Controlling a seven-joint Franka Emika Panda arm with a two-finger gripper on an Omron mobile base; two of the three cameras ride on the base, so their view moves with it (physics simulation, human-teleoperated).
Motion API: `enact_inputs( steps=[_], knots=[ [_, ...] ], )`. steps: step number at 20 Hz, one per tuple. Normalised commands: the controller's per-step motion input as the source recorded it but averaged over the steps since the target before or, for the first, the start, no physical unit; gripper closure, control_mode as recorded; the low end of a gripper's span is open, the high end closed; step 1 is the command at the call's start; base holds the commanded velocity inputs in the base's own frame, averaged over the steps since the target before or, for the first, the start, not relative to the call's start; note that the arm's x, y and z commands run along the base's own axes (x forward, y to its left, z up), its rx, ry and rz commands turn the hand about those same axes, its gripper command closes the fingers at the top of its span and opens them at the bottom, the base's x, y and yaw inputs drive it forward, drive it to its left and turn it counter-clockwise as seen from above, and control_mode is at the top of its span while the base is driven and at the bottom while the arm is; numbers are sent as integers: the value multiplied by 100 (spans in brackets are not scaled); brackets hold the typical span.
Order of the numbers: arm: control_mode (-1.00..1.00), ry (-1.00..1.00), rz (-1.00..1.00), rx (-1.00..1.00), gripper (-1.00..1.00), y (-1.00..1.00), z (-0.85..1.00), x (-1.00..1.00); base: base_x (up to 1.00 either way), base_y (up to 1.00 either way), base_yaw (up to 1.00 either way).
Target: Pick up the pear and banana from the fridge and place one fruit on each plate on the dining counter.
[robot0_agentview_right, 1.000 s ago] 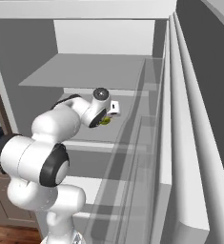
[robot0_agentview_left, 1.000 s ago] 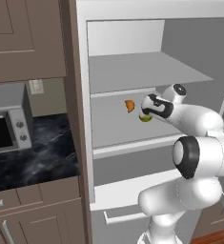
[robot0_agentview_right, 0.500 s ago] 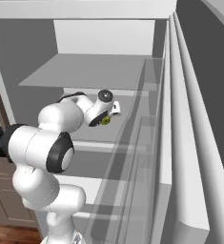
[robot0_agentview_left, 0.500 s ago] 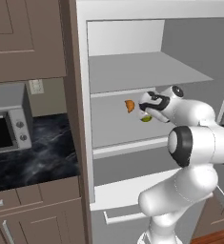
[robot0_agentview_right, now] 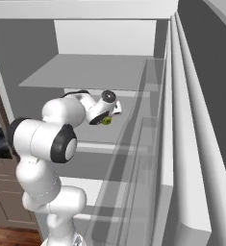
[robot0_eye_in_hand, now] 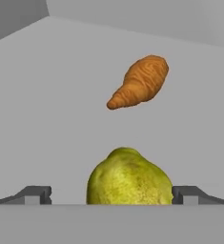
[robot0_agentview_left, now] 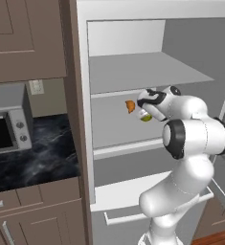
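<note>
1. while sitting on the fridge (robot0_agentview_left: 133, 72) middle shelf, pear (robot0_eye_in_hand: 129, 178) between wide-open gripper (robot0_eye_in_hand: 111, 195) jaws, not pinched yet.
2. probably light, firm, smooth and rounded; could slip, so best squeezed across the fat belly.
3. croissant (robot0_eye_in_hand: 139, 81) just behind the pear, apart from it.
4. shelf above the pear low-ish; bare shelf either side, so straight pull-out looks fine.

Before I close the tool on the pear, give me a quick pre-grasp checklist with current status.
1. Tool open: ok.
2. Pear centred between the fingertips: not ok, closer to the right one.
3. Fingertips clear of the pear on both sides: not ok, clear gap only on the left.
4. Croissant outside the grasp, farther back on the fridge shelf: ok.
5. Fingertips far enough along the pear for a firm grip: cannot tell.
6. Banana located for the later pick: cannot tell.
</note>
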Motion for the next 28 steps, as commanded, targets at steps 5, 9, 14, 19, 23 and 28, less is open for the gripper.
enact_inputs(
  steps=[5,9,14,19,23,28],
  knots=[
    [-100,4,4,0,-100,0,-13,3,0,0,0],
    [-100,5,3,0,-100,0,-20,0,0,0,0],
    [-100,7,2,-1,-100,0,-27,3,0,0,0],
    [-100,6,2,0,-100,0,-31,3,0,0,0],
    [-100,0,4,0,-100,9,-31,5,0,0,0],
    [-100,0,4,0,100,18,-37,9,0,0,0]
  ],
)
